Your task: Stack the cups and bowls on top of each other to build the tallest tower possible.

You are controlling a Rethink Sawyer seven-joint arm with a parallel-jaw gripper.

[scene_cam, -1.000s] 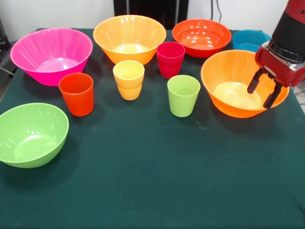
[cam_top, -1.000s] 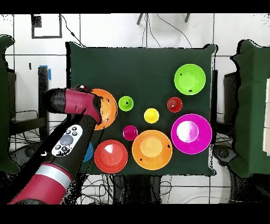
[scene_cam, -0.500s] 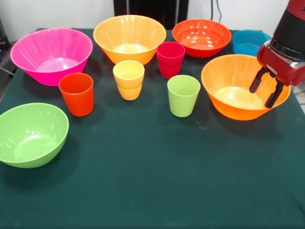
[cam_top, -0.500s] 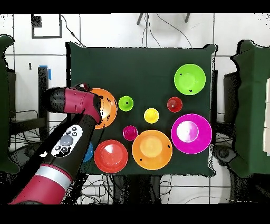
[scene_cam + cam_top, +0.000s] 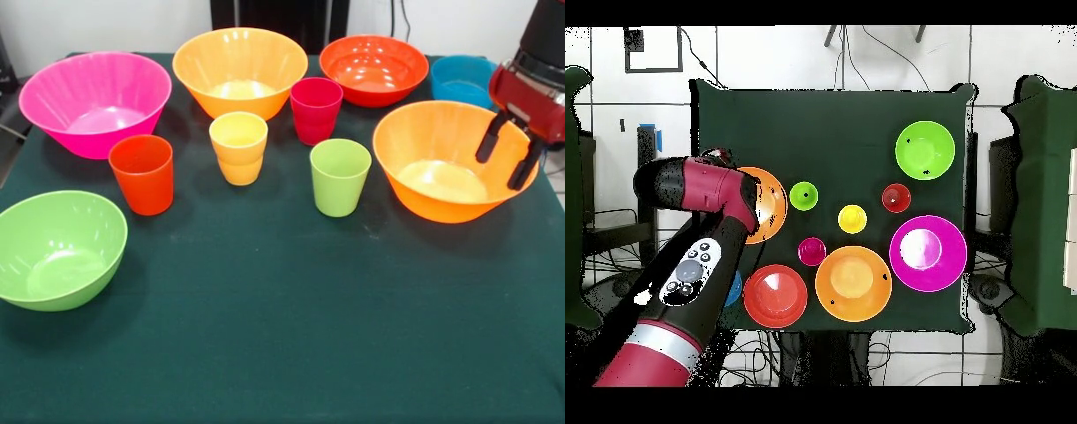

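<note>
My gripper [image 5: 503, 168] hangs open over the right rim of the near orange bowl [image 5: 433, 155], holding nothing. Left of that bowl stand the lime green cup [image 5: 340, 177], crimson cup [image 5: 316, 109], yellow cup [image 5: 238, 147] and orange-red cup [image 5: 142, 174], all upright and apart. Along the back are the pink bowl [image 5: 95, 102], second orange bowl [image 5: 240, 71], red-orange bowl [image 5: 373, 69] and blue bowl [image 5: 461, 75]. The lime green bowl [image 5: 57, 247] sits front left. Seen from overhead, my arm [image 5: 705, 190] covers the gripper and part of the orange bowl [image 5: 770, 205].
Dark green cloth [image 5: 291, 336] covers the table, with open cloth across its front half. In the overhead view the table's edge [image 5: 695, 150] runs close beside the arm, and the blue bowl [image 5: 733, 290] is mostly hidden under it.
The gripper has drifted right and slightly up in the front view, from over the orange bowl's middle to its right rim. It stays open. The near orange bowl has shifted slightly toward the front; the other cups and bowls have not moved.
</note>
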